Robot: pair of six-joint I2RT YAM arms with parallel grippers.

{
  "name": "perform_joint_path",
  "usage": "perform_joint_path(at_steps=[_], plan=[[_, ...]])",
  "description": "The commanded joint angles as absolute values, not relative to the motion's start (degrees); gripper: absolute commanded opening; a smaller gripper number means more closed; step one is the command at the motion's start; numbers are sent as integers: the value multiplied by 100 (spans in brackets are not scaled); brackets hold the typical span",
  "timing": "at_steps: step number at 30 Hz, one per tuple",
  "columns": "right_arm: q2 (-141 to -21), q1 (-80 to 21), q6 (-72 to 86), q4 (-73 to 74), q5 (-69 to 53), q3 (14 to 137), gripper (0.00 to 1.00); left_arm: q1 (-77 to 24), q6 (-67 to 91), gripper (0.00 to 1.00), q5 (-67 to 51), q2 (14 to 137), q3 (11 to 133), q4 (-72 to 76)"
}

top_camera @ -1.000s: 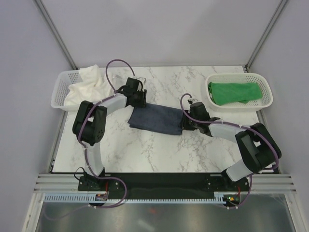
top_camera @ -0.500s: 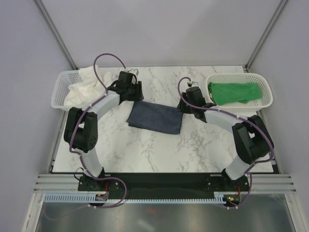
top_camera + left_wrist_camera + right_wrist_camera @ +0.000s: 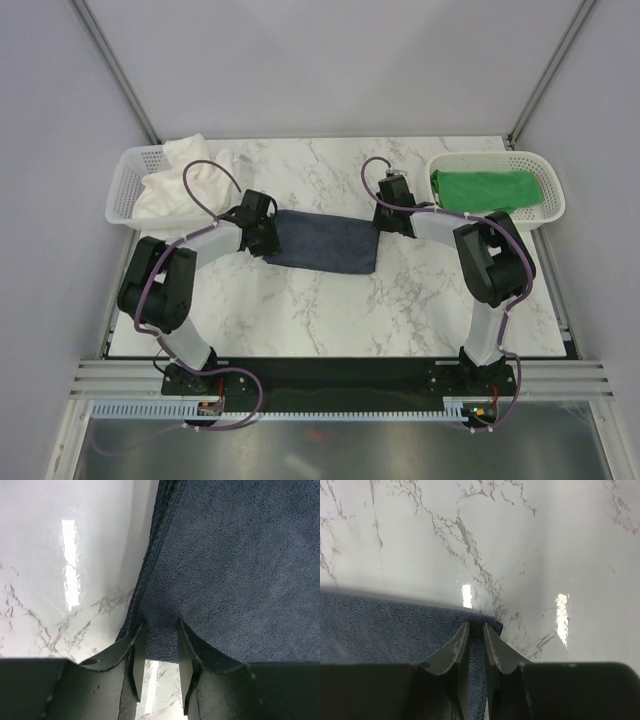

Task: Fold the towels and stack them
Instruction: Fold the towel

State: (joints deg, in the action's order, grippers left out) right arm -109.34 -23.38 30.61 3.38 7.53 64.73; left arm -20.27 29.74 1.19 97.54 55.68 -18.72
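Navy towel [image 3: 322, 241]: folded, flat on the table [image 3: 330, 300], spanning the gap between both grippers.
Left gripper [image 3: 262, 236]: fingers narrow, both over the towel's near left corner; whether they pinch it cannot be told.
Right gripper [image 3: 392, 217]: fingers nearly together, at the towel's far right corner.
Green towel [image 3: 485, 190]: in the right basket [image 3: 545, 215], just right of the right gripper.
Cream towel [image 3: 185, 180]: in the left basket [image 3: 122, 190], beyond and left of the left gripper.

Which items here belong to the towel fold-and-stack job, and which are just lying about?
Job:
- navy towel, on the marble table
- green towel, in right basket
- cream towel, in left basket

Lying about:
- the two white mesh baskets themselves
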Motion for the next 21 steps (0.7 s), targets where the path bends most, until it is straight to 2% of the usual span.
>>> perform_joint_path(at_steps=[1,4,7,8,11,15,21], plan=[[-11144,-2180,2761,343,862,6609,23,-2074,3568,38,509,9581,5098,-1986],[-11074,-2162,2620,325,599,6732,25,-2127,3726,39,414,9203,4992,-1951],[-10803,-2171,2610,439,290,6846,37,-2337,3735,42,97,8764,5027,-1907],[-10584,-2171,2671,570,255,6873,45,-2390,3788,43,-112,8676,5036,-1942],[-10214,-2162,2768,1139,167,7084,56,-2505,3919,45,-246,8377,4984,-2065],[-9748,-2171,2996,1634,9,6927,65,-2558,3929,47,-53,8122,4870,-2311],[-9290,-2162,3331,1618,-606,6075,70,-2558,3683,47,-290,7323,4904,-2373]])
